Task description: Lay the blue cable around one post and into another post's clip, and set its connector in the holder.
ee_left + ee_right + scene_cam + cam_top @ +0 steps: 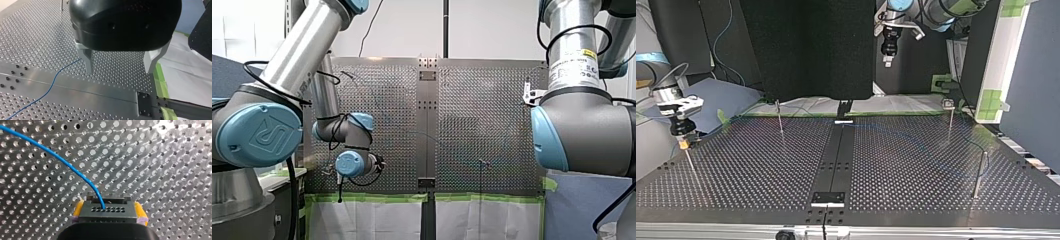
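Blue cable [62, 161]: thin and limp, arcing up off the table [175, 157] into a black connector [107, 208]. The connector is pinched between the yellow pads [78, 208] of the right claw [109, 213], low near the top view's left edge. The rest of the cable trails loose across the table, looped round the post at the top view's right. Left claw [119, 68] is wide open, empty, lifted clear. Routing looks partly done. Next call: carry the connector end to the other post's clip, minding the slack.

A white wall [492, 30] stands behind the perforated table [482, 125], edged with green tape [377, 197] over white sheeting [377, 220].
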Controlling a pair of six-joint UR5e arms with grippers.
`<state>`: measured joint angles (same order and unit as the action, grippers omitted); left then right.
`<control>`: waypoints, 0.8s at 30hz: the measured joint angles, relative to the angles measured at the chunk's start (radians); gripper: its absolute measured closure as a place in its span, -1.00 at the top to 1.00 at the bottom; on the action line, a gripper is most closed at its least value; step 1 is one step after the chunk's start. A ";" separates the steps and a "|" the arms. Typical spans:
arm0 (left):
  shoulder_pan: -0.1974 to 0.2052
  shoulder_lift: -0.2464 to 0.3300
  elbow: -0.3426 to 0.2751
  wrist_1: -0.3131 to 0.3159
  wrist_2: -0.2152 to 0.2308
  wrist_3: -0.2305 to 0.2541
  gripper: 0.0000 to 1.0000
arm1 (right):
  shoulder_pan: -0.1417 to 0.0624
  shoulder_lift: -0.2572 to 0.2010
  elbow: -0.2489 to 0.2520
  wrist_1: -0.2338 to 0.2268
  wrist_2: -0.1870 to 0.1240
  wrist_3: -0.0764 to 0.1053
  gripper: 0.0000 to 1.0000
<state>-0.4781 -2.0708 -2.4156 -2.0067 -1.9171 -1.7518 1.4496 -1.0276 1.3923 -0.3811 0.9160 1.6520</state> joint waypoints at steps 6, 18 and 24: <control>0.002 0.000 0.000 -0.001 0.000 0.000 0.98 | 0.002 0.003 0.000 -0.001 0.000 -0.004 -0.84; 0.004 0.000 0.000 -0.003 0.001 0.000 0.98 | 0.006 0.018 -0.001 -0.004 0.001 -0.009 -0.84; 0.006 0.000 0.000 -0.003 0.000 0.001 0.98 | 0.009 0.019 -0.007 0.001 0.002 -0.009 -0.84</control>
<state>-0.4719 -2.0712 -2.4154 -2.0097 -1.9166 -1.7509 1.4588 -1.0084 1.3849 -0.3805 0.9179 1.6426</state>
